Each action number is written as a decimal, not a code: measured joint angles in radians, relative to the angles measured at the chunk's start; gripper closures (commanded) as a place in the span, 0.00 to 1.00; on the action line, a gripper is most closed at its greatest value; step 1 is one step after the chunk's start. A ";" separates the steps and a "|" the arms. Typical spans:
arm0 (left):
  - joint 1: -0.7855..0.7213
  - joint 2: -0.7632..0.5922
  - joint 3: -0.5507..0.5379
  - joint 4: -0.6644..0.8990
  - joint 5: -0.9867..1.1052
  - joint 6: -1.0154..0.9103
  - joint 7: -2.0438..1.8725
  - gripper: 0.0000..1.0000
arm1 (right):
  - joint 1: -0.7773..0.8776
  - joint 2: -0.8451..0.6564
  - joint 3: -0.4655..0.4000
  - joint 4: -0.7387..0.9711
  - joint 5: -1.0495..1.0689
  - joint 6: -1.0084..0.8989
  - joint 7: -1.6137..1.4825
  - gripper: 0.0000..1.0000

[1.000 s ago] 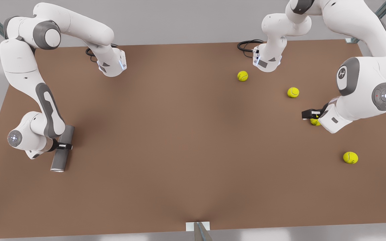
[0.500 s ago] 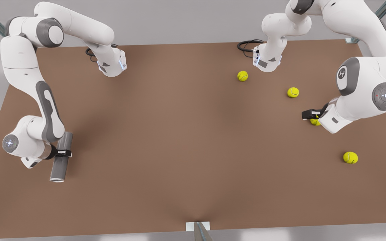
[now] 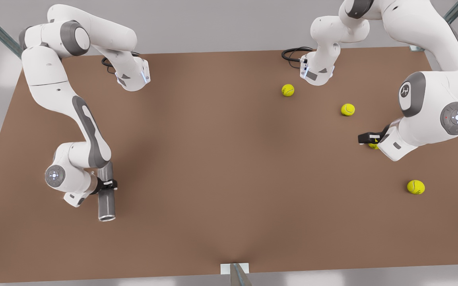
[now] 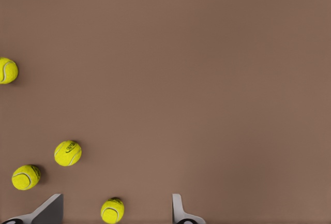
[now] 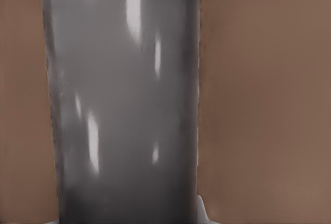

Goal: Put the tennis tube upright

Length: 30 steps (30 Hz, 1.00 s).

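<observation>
Front view has my right gripper [image 3: 109, 184] clamped around the middle of the tennis tube [image 3: 106, 194] near the table's [image 3: 221, 159] left side, so I'd swing it fully vertical before lowering, while my left gripper [image 3: 366, 138] waits spread wide over a ball [image 3: 373, 145]; the tube is plain glossy grey.

You'll find no legible text, label, brand or number anywhere; the dark marks on the tennis balls [image 4: 68, 153] are too small to read.
</observation>
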 measured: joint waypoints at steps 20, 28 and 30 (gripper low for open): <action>0.000 0.000 0.000 0.000 0.000 -0.002 -0.003 0.00 | 0.409 0.009 0.000 0.078 -0.018 0.017 -0.102 0.28; 0.000 0.000 0.000 0.000 0.000 -0.002 -0.003 0.00 | 0.642 0.015 -0.002 0.142 -0.083 0.019 -0.276 0.27; 0.000 0.000 0.001 0.000 0.000 -0.002 -0.003 0.00 | 0.670 0.034 -0.002 0.166 -0.133 0.020 -0.303 0.27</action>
